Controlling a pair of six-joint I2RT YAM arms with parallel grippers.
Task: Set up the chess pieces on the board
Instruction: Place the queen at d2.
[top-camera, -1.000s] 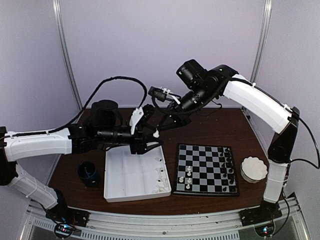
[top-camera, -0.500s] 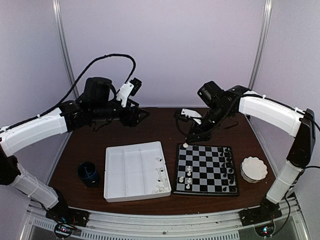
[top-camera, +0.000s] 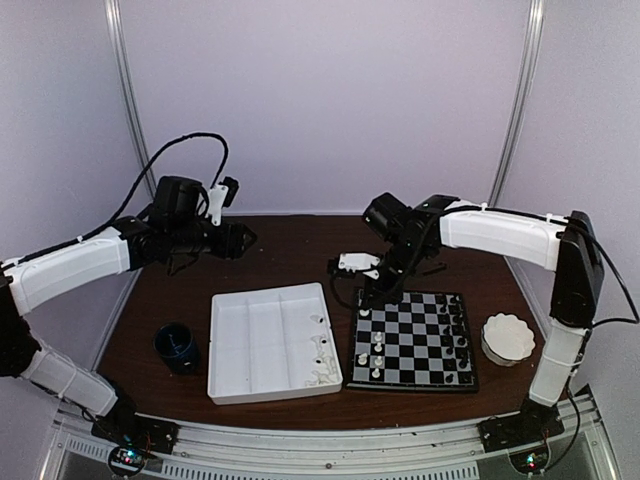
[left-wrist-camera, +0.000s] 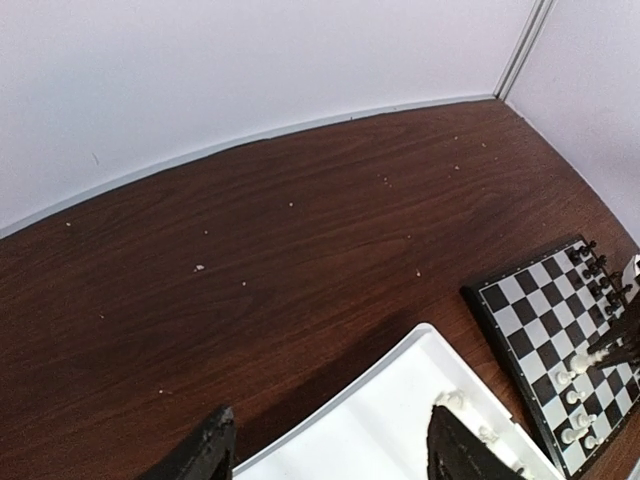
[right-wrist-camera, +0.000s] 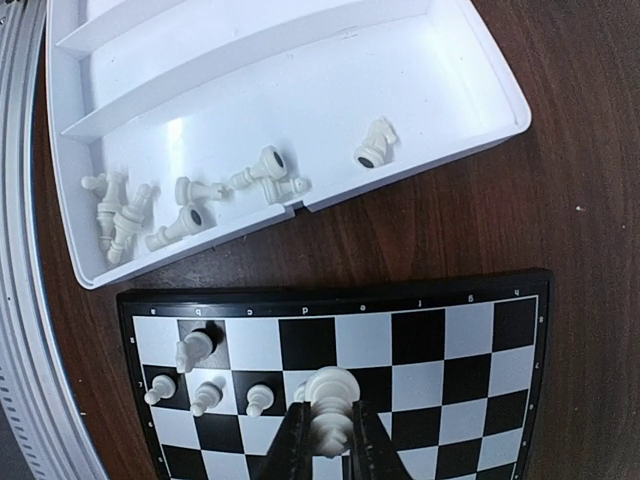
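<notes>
Partway: blacks (top-camera: 455, 335) lined up, whites (top-camera: 377, 358) barely begun.
Right gripper (right-wrist-camera: 325, 445) pinches a piece (right-wrist-camera: 330, 405) over the board (top-camera: 412, 383); more lie in the tray (top-camera: 255, 350); left gripper (left-wrist-camera: 330, 455) gapes empty.

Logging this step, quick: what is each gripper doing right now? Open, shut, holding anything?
Left gripper: open, holding nothing.
Right gripper: shut on a white chess piece.
</notes>
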